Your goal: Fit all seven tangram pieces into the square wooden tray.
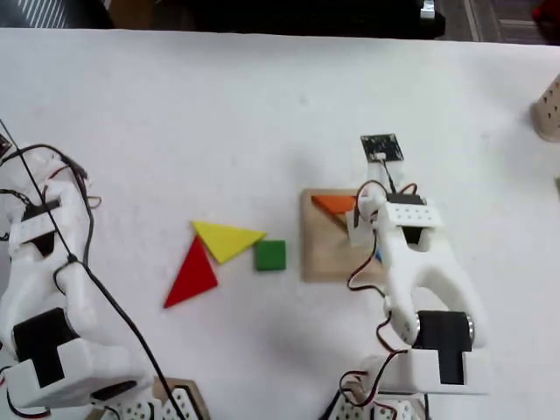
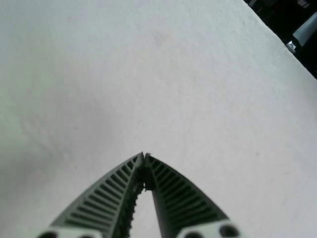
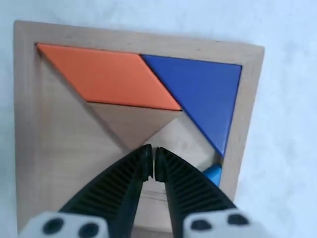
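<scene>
**Tangram task, partly complete.** The white table (image 1: 262, 105) carries the square wooden tray (image 3: 148, 40) right of centre, beneath the right arm (image 1: 422, 262).

Seated in the tray are a blue triangle (image 3: 203, 91) in one corner and an orange parallelogram (image 3: 109, 74) edge to edge beside it. A light-blue piece (image 3: 212, 172) is glimpsed at the rim. Whether the remaining wood-coloured floor is bare cannot be told.

Outside the tray, to its left in the high view, lie a red triangle (image 1: 192, 273) and a yellow triangle (image 1: 226, 238), touching at a corner, and a green square (image 1: 269, 255) just beside the yellow one. At least these three appear left to fit, so the task is judged roughly half done.

The right gripper (image 3: 151, 153) hangs over the tray's middle, jaws closed to a thin slit and holding nothing. The left arm (image 1: 44, 289) is folded at the table's left edge. The left gripper (image 2: 144, 157) is over bare table, its tips meeting and empty.
</scene>
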`<state>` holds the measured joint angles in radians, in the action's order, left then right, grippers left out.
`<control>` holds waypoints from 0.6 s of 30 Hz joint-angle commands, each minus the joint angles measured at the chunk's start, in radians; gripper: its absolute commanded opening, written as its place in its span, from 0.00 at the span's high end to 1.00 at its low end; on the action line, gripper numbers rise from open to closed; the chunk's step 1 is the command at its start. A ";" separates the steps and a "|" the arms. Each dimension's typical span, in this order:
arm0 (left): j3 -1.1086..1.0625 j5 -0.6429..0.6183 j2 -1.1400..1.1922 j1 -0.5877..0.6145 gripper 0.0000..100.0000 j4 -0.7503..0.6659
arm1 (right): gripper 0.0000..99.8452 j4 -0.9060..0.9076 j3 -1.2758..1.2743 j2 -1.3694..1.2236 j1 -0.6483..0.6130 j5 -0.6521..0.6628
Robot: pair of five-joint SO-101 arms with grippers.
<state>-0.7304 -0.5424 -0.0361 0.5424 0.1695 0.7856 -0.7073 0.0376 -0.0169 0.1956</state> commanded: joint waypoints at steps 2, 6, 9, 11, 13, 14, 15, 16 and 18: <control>0.006 -0.017 -0.048 -0.010 0.98 -0.025 | 0.98 0.028 0.063 0.013 -0.002 0.002; 0.006 -0.017 -0.048 -0.010 0.98 -0.025 | 0.98 0.104 0.098 0.015 0.001 0.002; 0.006 -0.017 -0.048 -0.010 0.98 -0.025 | 0.98 0.208 0.121 0.064 -0.008 0.000; 0.006 -0.017 -0.048 -0.010 0.98 -0.025 | 0.98 0.260 0.121 0.127 -0.039 0.002; 0.006 -0.017 -0.048 -0.010 0.98 -0.025 | 0.98 0.289 0.100 0.199 -0.091 0.003; 0.006 -0.017 -0.048 -0.010 0.98 -0.025 | 0.98 0.294 0.087 0.234 -0.125 0.003; 0.006 -0.017 -0.048 -0.010 0.98 -0.025 | 0.98 0.294 0.077 0.265 -0.166 0.003; 0.006 -0.017 -0.048 -0.010 0.98 -0.025 | 0.98 0.295 0.068 0.291 -0.216 0.005; 0.006 -0.017 -0.048 -0.010 0.98 -0.025 | 0.97 0.295 0.044 0.328 -0.302 0.000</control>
<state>-0.7304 -0.5424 -0.0361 0.5424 0.1695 1.0725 -0.6582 0.2754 -0.2056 0.1956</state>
